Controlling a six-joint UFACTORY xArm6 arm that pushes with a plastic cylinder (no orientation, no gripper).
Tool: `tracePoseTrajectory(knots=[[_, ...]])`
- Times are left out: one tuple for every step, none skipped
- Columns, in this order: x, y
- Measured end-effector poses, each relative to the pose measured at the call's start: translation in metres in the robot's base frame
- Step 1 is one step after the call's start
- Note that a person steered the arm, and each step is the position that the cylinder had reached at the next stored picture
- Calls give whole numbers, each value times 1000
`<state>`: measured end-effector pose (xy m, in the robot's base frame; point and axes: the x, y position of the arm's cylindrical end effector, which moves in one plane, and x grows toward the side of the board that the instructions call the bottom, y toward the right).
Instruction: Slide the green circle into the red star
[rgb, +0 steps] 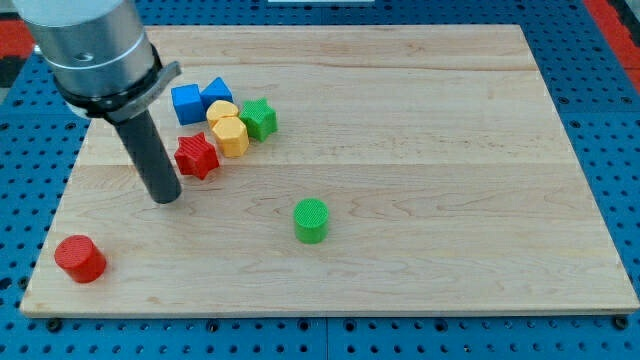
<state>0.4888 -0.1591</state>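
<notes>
The green circle (311, 220) stands alone on the wooden board (400, 120), below the view's centre. The red star (197, 155) lies up and to the view's left of it, at the lower left edge of a cluster of blocks. My tip (165, 198) is the lower end of the dark rod, resting on the board just below and left of the red star, a small gap from it. The tip is well to the left of the green circle.
The cluster holds a blue cube (187, 103), a blue triangular block (216, 92), two yellow blocks (222, 111) (231, 136) and a green star (259, 119). A red cylinder (79, 258) sits near the board's bottom left corner.
</notes>
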Motion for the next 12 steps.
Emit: tracePoseTrajectory(knots=[[-9, 21], [-23, 11], [-28, 5], [-26, 19], [-29, 46], [-50, 20], [-43, 4], [-37, -5], [-67, -7], [-71, 3], [-13, 44], [1, 165]])
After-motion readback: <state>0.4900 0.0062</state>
